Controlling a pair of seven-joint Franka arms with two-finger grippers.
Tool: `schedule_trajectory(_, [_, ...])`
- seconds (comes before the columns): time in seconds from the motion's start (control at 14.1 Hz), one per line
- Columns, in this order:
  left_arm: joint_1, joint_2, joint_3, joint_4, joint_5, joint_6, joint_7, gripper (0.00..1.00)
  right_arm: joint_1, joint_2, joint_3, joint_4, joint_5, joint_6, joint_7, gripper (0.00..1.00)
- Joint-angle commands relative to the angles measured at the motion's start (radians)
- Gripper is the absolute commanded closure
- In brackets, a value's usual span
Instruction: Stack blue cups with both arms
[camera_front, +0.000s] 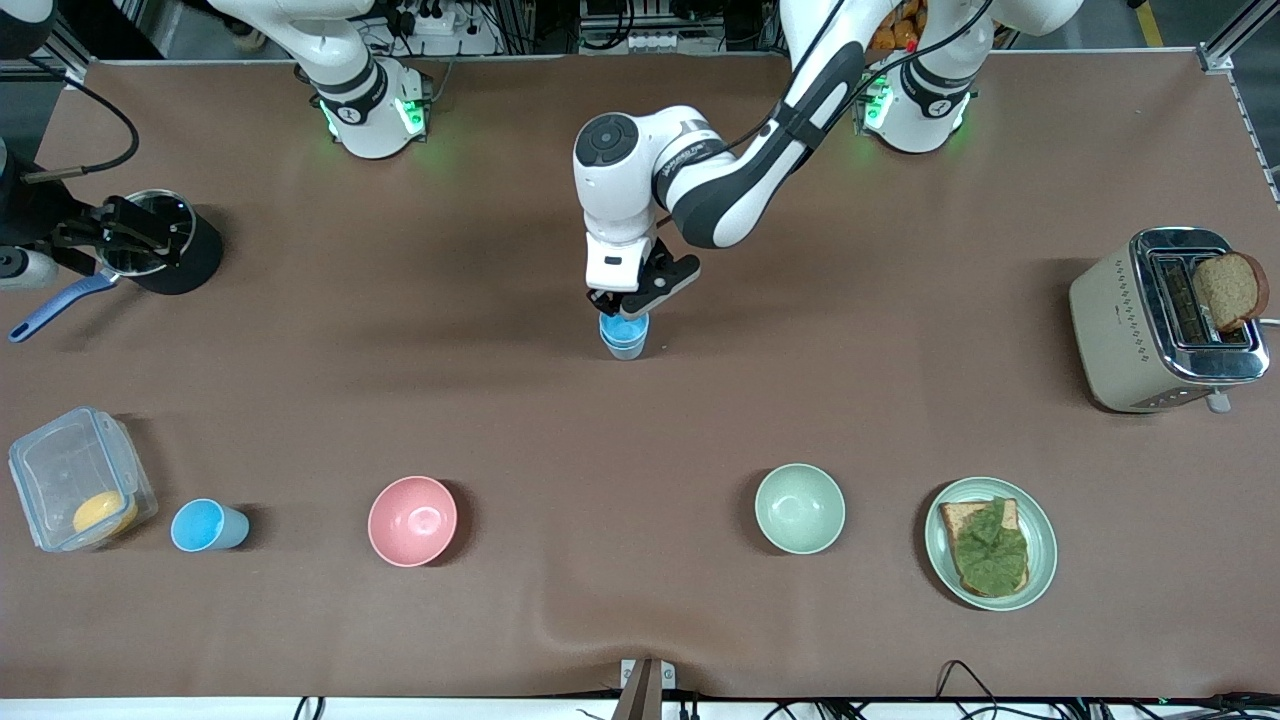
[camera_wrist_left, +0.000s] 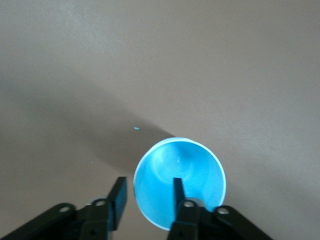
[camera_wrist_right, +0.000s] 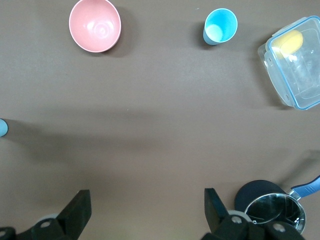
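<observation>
A bright sky-blue cup (camera_front: 624, 336) stands upright at the middle of the table. A paler band shows round its lower part; I cannot tell whether that is a second cup beneath it. My left gripper (camera_front: 622, 308) is right over it, open. In the left wrist view (camera_wrist_left: 148, 194) one finger is inside the cup (camera_wrist_left: 180, 172) and the other outside its rim, with a gap to the wall. A pale blue cup (camera_front: 207, 525) with a whitish inside bottom stands near the front edge toward the right arm's end, also in the right wrist view (camera_wrist_right: 220, 26). My right gripper (camera_wrist_right: 146, 210) is open, empty and high above the table.
A pink bowl (camera_front: 412, 520) and a pale green bowl (camera_front: 799, 508) sit in the front row. A clear box (camera_front: 78, 492) stands beside the pale blue cup. A pot (camera_front: 160, 240) is at the right arm's end. A toaster (camera_front: 1165, 320) and a sandwich plate (camera_front: 990, 543) are at the left arm's end.
</observation>
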Motion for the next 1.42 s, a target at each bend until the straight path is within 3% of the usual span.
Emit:
schedule_trajectory(0.0, [-0.001, -0.037, 0.004, 0.006, -0.011, -0.015, -0.014, 0.00, 0.004, -0.008, 0.000, 0.008, -0.014, -0.012, 0.001, 0.00])
schedule_trajectory(0.28, [0.017, -0.145, 0.015, 0.007, -0.011, -0.076, 0.000, 0.00, 0.005, -0.008, 0.000, 0.008, -0.014, -0.012, 0.002, 0.00])
schedule_trajectory(0.43, [0.079, -0.191, 0.014, 0.007, -0.014, -0.142, 0.029, 0.00, 0.005, -0.008, 0.000, 0.008, -0.014, -0.012, 0.002, 0.00])
schedule_trajectory(0.71, [0.299, -0.283, 0.004, 0.004, -0.063, -0.311, 0.152, 0.00, 0.004, -0.008, 0.000, 0.008, -0.014, -0.012, 0.002, 0.00])
schedule_trajectory(0.92, [0.482, -0.306, 0.003, 0.006, -0.100, -0.356, 0.229, 0.00, 0.004, -0.008, 0.000, 0.008, -0.014, -0.012, 0.002, 0.00])
schedule_trajectory(1.14, [0.589, -0.418, 0.003, -0.037, -0.164, -0.396, 0.220, 0.00, 0.004, -0.008, 0.000, 0.008, -0.014, -0.012, 0.002, 0.00])
schedule_trajectory(1.35, [0.625, -0.580, 0.003, -0.212, -0.212, -0.338, 0.236, 0.00, 0.004, -0.008, 0.000, 0.008, -0.014, -0.012, 0.002, 0.00])
